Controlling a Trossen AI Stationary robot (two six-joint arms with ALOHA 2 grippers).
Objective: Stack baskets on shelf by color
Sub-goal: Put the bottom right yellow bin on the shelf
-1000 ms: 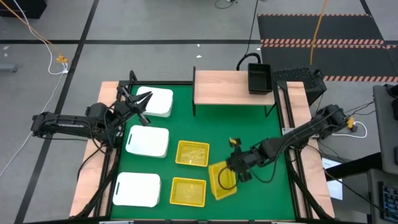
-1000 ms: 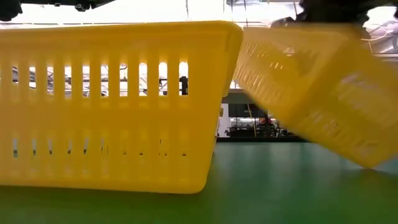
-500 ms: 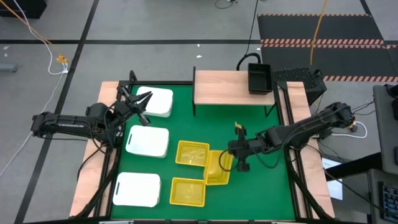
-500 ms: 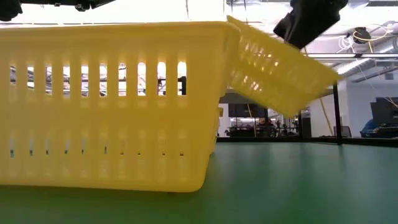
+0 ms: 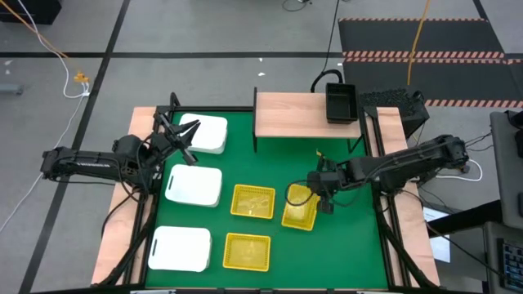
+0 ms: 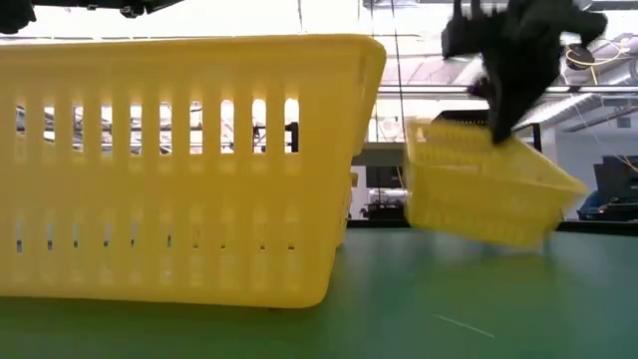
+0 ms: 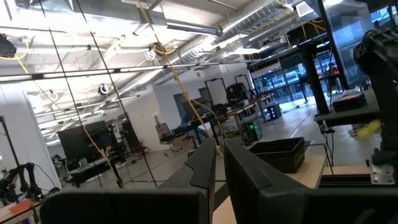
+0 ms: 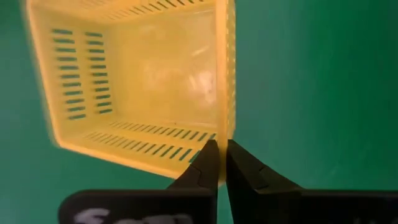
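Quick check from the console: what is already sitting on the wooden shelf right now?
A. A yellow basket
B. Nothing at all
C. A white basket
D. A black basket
D. In the high view a black basket sits at the right end of the shelf, while the right gripper holds a yellow basket by its rim over the green table, short of the shelf.

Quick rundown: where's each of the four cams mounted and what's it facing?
High: overhead, straight down on the table; both arms, shelf.
Low: table height, level across; near yellow basket, right gripper above.
Left wrist: on the raised left gripper, facing the room; jaws together.
Right wrist: looks down past its jaws at the carried yellow basket.
Shared: carried basket in high, low, right wrist.
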